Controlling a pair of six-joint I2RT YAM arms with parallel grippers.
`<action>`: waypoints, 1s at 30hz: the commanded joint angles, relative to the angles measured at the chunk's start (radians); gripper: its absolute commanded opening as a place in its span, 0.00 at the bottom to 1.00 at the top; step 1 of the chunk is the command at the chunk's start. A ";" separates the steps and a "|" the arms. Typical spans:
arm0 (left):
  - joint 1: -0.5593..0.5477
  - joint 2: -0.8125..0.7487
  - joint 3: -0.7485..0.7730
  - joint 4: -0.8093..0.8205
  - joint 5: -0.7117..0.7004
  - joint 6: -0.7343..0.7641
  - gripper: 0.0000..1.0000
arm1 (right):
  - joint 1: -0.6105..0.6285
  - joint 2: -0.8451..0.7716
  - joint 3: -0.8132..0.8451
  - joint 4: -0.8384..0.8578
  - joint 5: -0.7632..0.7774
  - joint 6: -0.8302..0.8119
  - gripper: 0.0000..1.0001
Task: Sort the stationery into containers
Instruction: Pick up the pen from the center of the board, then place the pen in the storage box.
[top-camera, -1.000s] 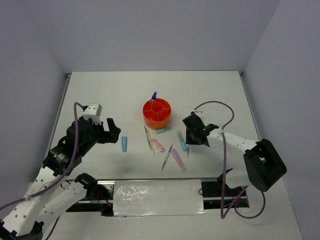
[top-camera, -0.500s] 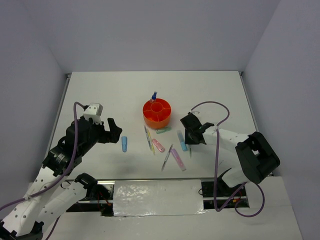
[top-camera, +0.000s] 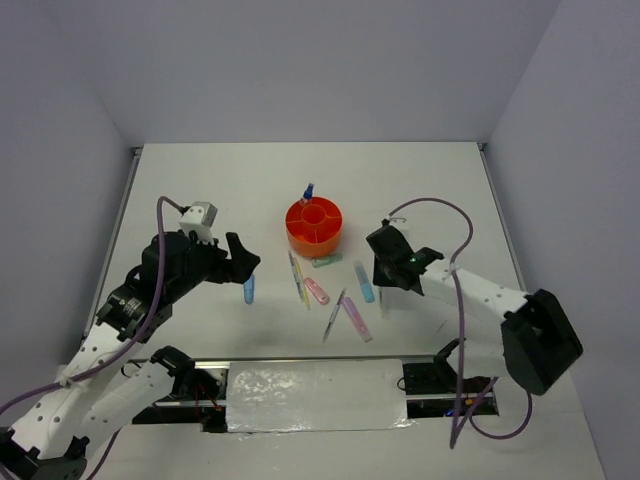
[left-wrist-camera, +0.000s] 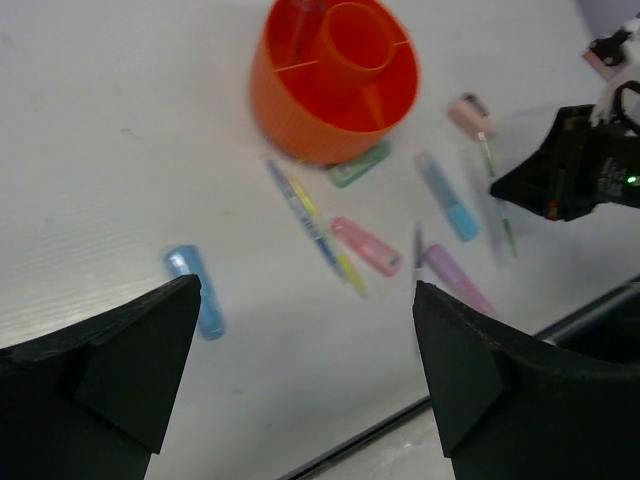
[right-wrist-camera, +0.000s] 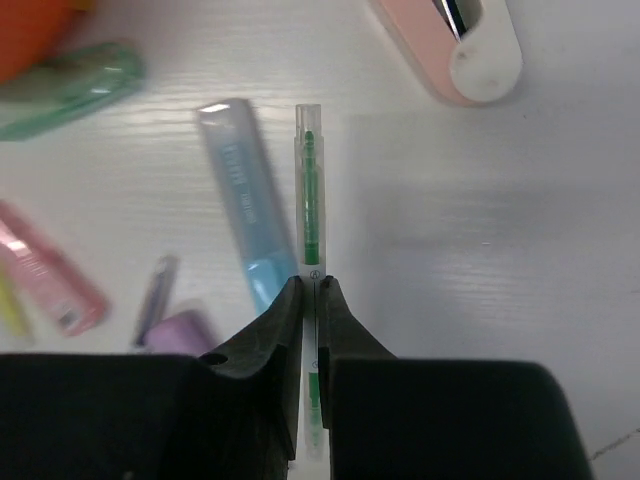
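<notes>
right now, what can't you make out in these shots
- Right wrist view: the lower end of the green pen is hidden behind the right gripper; whether it is lifted is unclear.
- Right wrist view: the pink-white eraser is cut by the top edge, the orange organiser by the corner.
- Top view: the blue-tipped item standing in the organiser is too small to name.
- Left wrist view: the fingers of the left gripper hide the lower corners.
</notes>
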 joint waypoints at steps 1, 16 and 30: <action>-0.005 0.020 -0.054 0.240 0.237 -0.157 0.99 | 0.086 -0.150 0.085 -0.032 0.051 -0.030 0.00; -0.384 0.322 0.097 0.586 0.295 -0.248 0.99 | 0.439 -0.505 0.019 0.353 -0.335 -0.225 0.00; -0.429 0.332 0.115 0.473 0.166 -0.210 0.77 | 0.467 -0.574 -0.002 0.347 -0.182 -0.230 0.00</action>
